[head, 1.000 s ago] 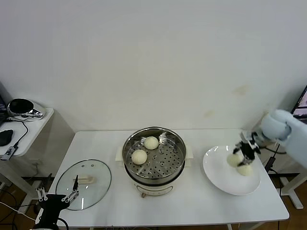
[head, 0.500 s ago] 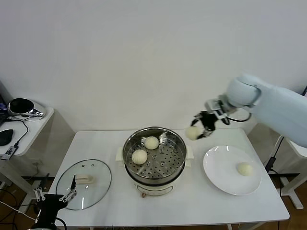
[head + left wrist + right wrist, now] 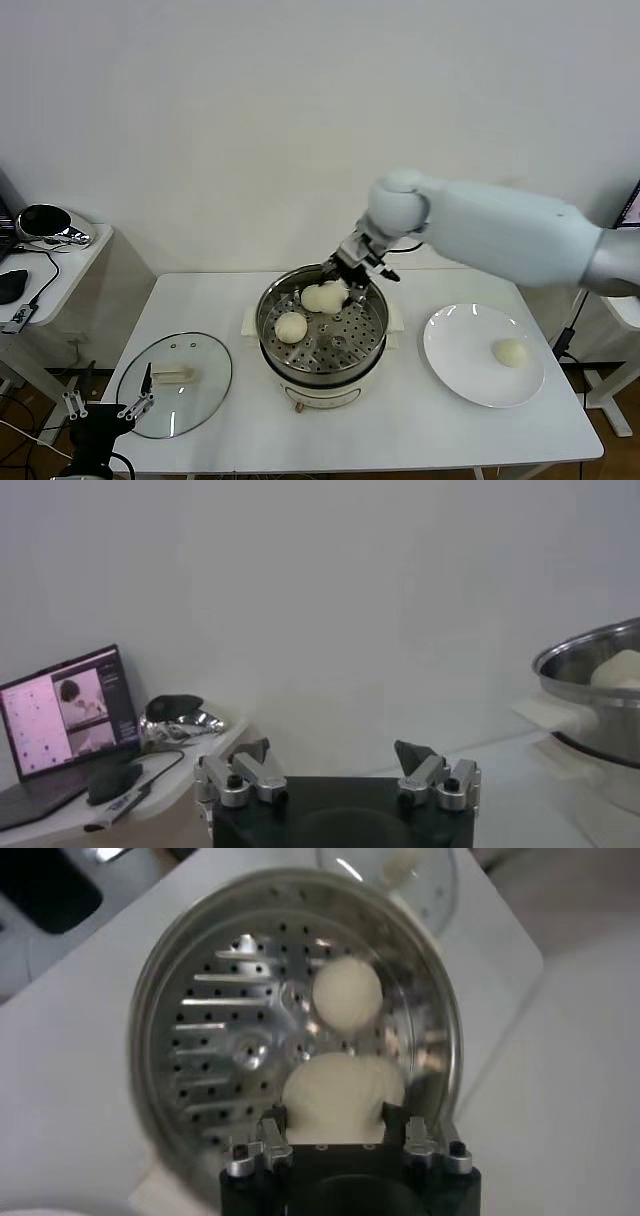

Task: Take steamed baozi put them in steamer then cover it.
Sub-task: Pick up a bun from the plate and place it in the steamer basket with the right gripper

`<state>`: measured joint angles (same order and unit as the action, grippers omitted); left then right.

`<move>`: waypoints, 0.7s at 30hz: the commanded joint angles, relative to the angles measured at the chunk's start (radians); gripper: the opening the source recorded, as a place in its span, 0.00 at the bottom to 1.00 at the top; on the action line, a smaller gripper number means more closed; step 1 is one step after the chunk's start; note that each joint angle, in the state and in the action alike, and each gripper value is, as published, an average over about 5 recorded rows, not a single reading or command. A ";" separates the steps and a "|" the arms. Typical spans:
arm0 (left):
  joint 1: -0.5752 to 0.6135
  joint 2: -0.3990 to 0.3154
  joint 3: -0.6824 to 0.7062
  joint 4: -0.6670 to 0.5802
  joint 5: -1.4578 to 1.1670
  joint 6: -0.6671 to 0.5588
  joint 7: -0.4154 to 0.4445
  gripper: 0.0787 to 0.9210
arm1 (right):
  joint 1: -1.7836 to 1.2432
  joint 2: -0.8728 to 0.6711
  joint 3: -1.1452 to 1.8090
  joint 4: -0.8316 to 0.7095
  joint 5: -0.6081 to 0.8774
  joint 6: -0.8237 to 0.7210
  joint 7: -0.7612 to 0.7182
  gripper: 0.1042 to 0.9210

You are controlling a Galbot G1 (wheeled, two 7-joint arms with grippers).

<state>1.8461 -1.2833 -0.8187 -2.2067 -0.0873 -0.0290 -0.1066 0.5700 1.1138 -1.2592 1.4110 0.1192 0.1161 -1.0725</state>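
Right gripper (image 3: 340,283) over the steamer (image 3: 322,325) is clamped on a baozi (image 3: 342,1098) (right wrist view shows the grip); left gripper (image 3: 338,767) hangs spread wide near the cover (image 3: 175,383); another baozi (image 3: 510,352) on the plate (image 3: 470,375).

Steamer (image 3: 322,335) centre of table (image 3: 420,430); cover (image 3: 175,384) left; plate (image 3: 470,375) right, one baozi (image 3: 510,351) on it.

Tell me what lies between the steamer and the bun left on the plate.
In the head view, only bare white table and bare plate lie between the steamer and the last baozi.
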 commanded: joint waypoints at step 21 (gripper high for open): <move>0.004 -0.011 0.001 0.012 -0.001 -0.007 -0.001 0.88 | -0.024 0.054 -0.085 0.112 -0.139 0.171 -0.079 0.62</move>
<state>1.8496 -1.2941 -0.8184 -2.1951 -0.0890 -0.0356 -0.1075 0.5461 1.1648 -1.3334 1.4926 -0.0079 0.2632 -1.1387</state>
